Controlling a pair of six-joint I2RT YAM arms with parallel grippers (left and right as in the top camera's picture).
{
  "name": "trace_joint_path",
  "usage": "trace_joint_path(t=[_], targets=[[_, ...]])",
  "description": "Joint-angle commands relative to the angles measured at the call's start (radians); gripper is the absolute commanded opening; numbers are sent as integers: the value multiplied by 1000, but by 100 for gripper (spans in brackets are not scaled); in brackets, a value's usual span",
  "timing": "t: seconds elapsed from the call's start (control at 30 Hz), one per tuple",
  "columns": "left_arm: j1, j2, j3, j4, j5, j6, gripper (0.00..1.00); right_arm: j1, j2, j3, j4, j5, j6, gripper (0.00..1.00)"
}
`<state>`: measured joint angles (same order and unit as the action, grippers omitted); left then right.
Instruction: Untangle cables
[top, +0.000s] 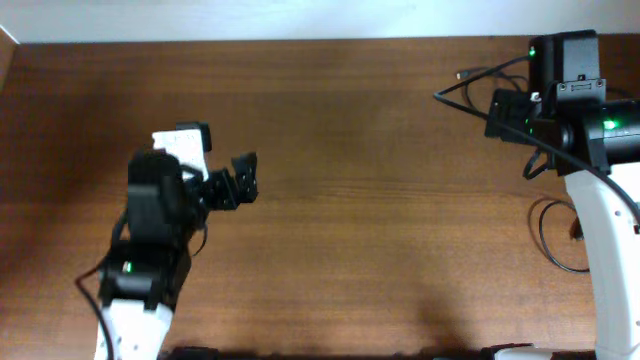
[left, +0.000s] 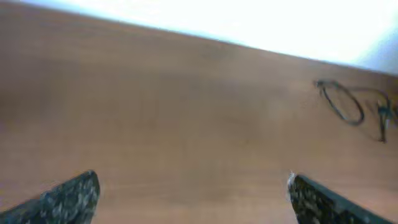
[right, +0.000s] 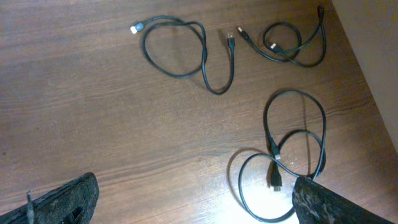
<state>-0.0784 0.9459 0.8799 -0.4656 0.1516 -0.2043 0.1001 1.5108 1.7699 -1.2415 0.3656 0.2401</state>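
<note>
In the right wrist view three separate black cables lie on the wooden table. One looping cable (right: 183, 53) is at the top middle, a small coiled cable (right: 292, 46) at the top right, and a figure-eight cable (right: 292, 149) at the lower right. My right gripper (right: 193, 202) is open above the table with nothing between its fingers, and its right finger (right: 329, 202) overlaps the figure-eight cable. My left gripper (top: 248, 180) is open over bare wood, well to the left. From the left wrist, a cable loop (left: 345, 102) shows far off at the right.
The right arm (top: 575, 110) stands at the table's back right, with thick black wires (top: 470, 85) running from it. A thin cable loop (top: 558, 235) lies beside its white base. The table's right edge (right: 367, 74) runs close to the cables.
</note>
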Motion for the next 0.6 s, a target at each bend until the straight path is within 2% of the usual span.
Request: trace_joint_path(t=[0.0, 0.03, 0.13, 0.2, 0.27, 0.4, 0.47, 0.57], targets=[[-4, -181, -238, 225, -28, 121, 99, 5, 6, 2, 0, 2, 16, 99], [-4, -238, -311, 317, -26, 123, 99, 5, 6, 2, 0, 2, 16, 99], [-4, -557, -677, 735, -18, 153, 99, 5, 6, 2, 0, 2, 16, 99], [-4, -684, -798, 817, -18, 153, 99, 5, 6, 2, 0, 2, 16, 99], [-4, -778, -872, 815, -21, 153, 99, 5, 6, 2, 0, 2, 16, 99], [-4, -907, -871, 667, -56, 203, 99, 5, 6, 2, 0, 2, 16, 99], [-4, -941, -871, 584, -82, 206, 99, 5, 6, 2, 0, 2, 16, 99], [-4, -941, -871, 382, -119, 217, 99, 5, 6, 2, 0, 2, 16, 99]])
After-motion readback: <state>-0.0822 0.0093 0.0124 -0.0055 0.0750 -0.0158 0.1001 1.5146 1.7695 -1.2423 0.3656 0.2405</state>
